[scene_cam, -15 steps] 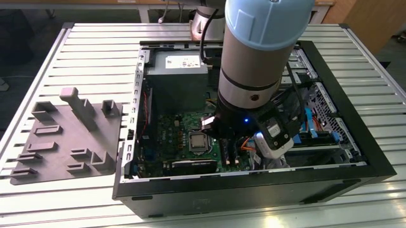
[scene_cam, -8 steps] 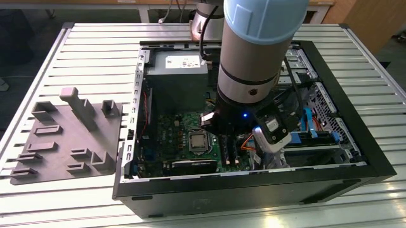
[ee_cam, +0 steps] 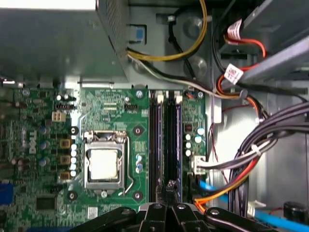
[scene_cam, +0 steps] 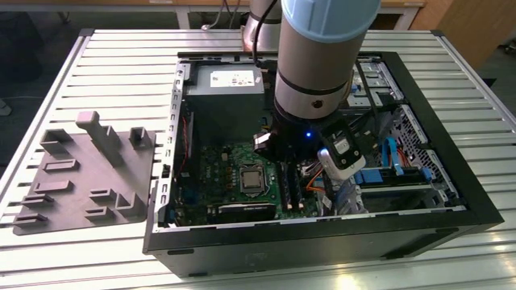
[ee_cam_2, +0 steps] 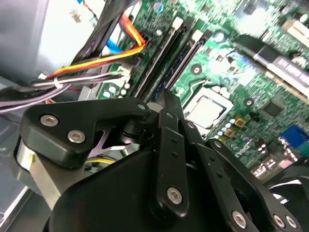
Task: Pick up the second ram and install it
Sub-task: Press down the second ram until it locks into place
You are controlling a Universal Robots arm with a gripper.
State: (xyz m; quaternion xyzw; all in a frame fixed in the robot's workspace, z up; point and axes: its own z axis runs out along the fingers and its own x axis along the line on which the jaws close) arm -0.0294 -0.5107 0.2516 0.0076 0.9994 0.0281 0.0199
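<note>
The arm reaches down into the open computer case (scene_cam: 475,199), which lies on the slatted surface (scene_cam: 105,66), and the gripper (ee_cam: 169,205) hangs right over the green motherboard (ee_cam: 111,106), just at the end of the long black memory slots (ee_cam: 166,140). Its dark fingers (ee_cam_2: 169,145) sit pressed together over the slot ends, with nothing pinched between them. In the first wrist view both slots look filled, with a dark stick (ee_cam: 177,140) edge-on in the one on the cable side and another beside it; which of them is the second ram I cannot say. Beside the slots sits the silver processor (ee_cam: 104,164) in its metal frame. On the slots' other side a thick bundle of black, orange and blue cables (ee_cam: 251,164) crowds close. In the exterior view, the grey power supply (scene_cam: 222,90) fills the far corner of the case, and a grey moulded holder (scene_cam: 89,175) rests on the surface at the exterior view's left.
</note>
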